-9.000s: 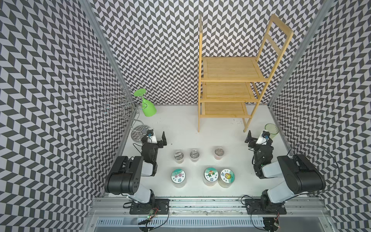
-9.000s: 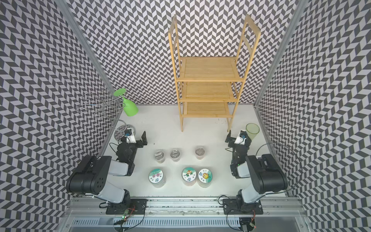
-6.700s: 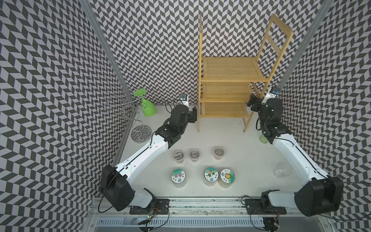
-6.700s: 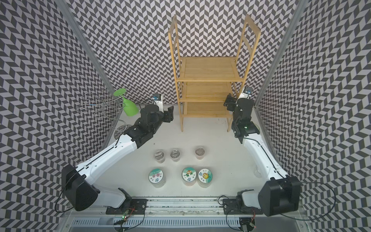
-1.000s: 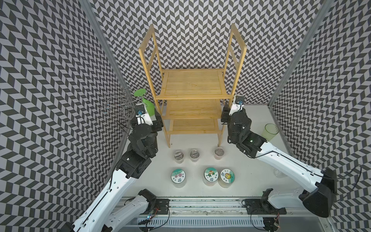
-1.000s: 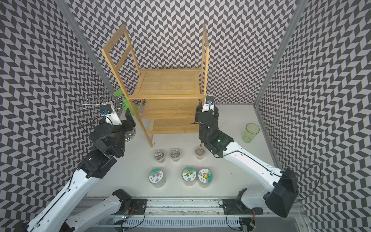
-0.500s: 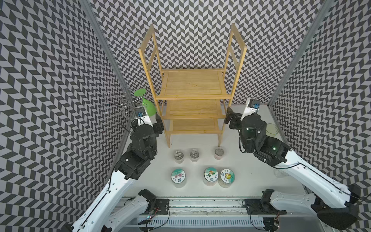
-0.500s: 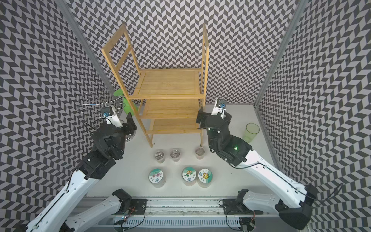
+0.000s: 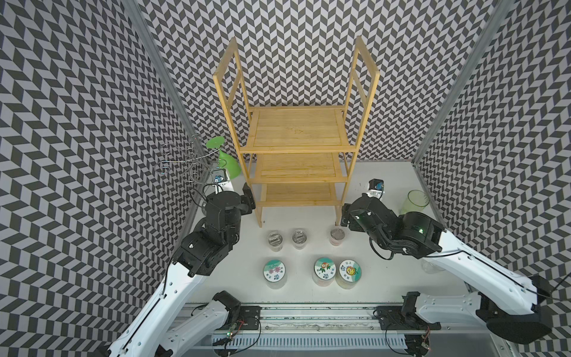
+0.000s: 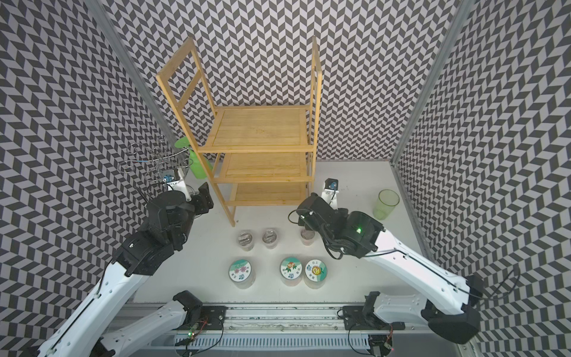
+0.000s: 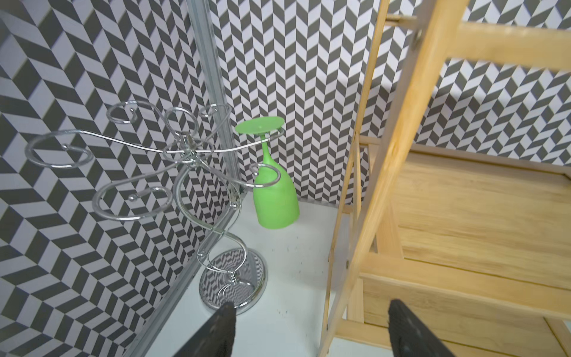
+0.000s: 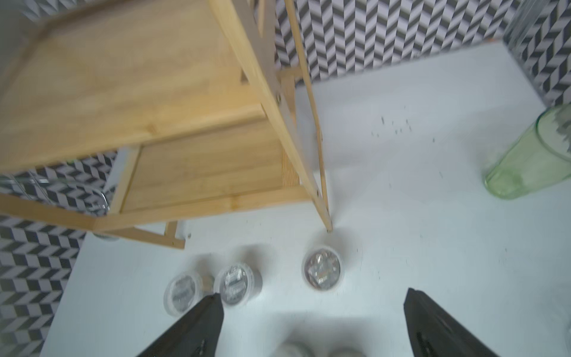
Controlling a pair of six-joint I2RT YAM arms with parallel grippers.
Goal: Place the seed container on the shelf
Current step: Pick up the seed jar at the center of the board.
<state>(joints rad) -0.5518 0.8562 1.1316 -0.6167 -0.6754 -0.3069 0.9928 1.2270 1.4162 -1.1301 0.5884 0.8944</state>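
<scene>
The right gripper (image 12: 312,293) gaped empty, the seed container (image 12: 323,273) on the desk (image 9: 392,173) just ahead of it, at the shelf's (image 9: 296,129) foot. The left gripper (image 11: 310,303) was parted too, beside the other front leg.

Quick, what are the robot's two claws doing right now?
Left gripper: open, holding nothing, close by the shelf.
Right gripper: open, holding nothing.

Bamboo shelf (image 9: 296,133): 3 slatted tiers, upright at desk (image 9: 386,185) rear. Seed container not distinguishable among 6 lidded jars (image 9: 299,237), upright, in 2 rows of 3 before it.
</scene>
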